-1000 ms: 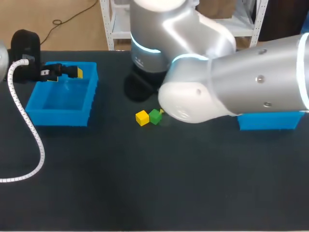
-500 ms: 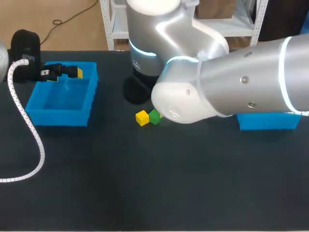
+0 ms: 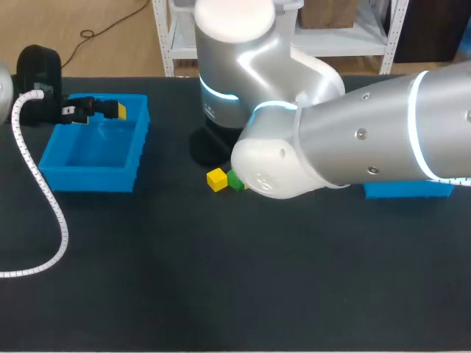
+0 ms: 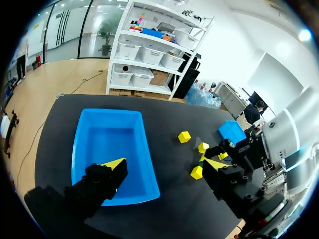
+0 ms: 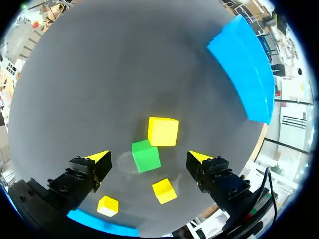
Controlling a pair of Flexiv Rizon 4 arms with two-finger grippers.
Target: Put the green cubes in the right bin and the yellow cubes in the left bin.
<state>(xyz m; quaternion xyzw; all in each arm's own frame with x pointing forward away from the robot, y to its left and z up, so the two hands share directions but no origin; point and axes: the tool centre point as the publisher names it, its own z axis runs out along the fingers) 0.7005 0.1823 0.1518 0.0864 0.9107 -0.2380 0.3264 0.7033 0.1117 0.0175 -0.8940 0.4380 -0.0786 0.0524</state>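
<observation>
Our right tool point(image 5: 148, 156) hangs wide open over the green cube point(image 5: 146, 156). A yellow cube point(image 5: 162, 131) sits just beside it on the tabletop point(image 3: 221, 279). Our left tool point(image 4: 165, 164) is spread wide and empty at the left bin point(image 4: 109, 134).

You see a black table point(image 3: 221, 294), a bright blue left bin point(image 3: 88, 179) and right bin point(image 3: 408, 190), one green cube point(image 5: 146, 156), yellow cubes point(image 5: 162, 131), and a silver right arm point(image 3: 353, 147) with pale glowing bands.

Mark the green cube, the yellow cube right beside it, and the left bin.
green cube point(image 5: 146, 156): right wrist view, top face.
yellow cube point(image 3: 216, 179): head view, top face.
left bin point(image 3: 88, 179): head view, front wall.
</observation>
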